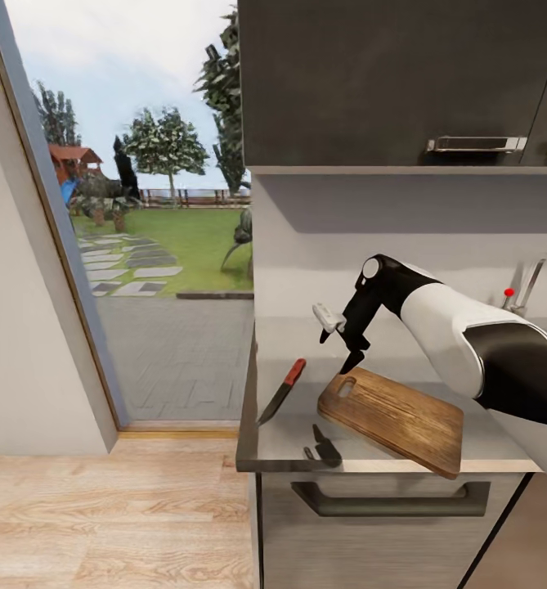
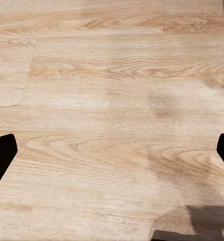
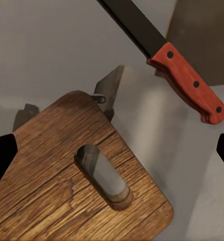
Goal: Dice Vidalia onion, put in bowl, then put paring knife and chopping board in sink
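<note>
Where floor shows, left hand agape.

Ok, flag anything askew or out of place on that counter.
The board lies at a slant, its near corner sticking out past the counter's front edge. The knife lies on the counter beside it, apart from it, blade toward the edge. Nothing looks spilled or damaged.

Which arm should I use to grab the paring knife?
Right, probably: the right gripper hangs open over the countertop beside the paring knife. The left gripper faces the wooden floor.
</note>
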Tool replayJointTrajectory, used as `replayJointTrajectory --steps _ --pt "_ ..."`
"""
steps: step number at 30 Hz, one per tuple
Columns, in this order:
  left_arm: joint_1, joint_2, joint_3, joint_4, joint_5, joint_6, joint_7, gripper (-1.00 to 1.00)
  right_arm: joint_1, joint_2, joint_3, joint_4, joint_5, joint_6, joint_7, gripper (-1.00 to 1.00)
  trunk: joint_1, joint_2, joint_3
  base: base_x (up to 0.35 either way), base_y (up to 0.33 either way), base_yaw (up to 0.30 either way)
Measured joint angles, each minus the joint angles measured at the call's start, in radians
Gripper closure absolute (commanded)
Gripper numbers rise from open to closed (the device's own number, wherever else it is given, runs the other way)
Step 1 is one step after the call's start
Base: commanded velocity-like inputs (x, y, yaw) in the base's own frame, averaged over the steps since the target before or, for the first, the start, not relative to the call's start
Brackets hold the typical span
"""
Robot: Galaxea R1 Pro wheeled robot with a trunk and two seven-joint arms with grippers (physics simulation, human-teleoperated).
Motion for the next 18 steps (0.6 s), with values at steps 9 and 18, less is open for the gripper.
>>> replayJointTrajectory --steps 9,18 --pt "0.000 0.000 0.000 0.001 0.000 0.000 0.000 -1.00 0.000 -0.004 0.000 0.002 0.001 -0.002 0.000 -1.00 0.000 0.000 -0.004 0.000 0.000 0.000" --pt "0.000 0.000 0.000 0.000 0.000 0.001 0.000 -1.00 0.002 -0.006 0.000 0.018 0.003 -0.002 -0.029 -1.00 0.000 0.000 -0.017 0.002 0.000 0.000"
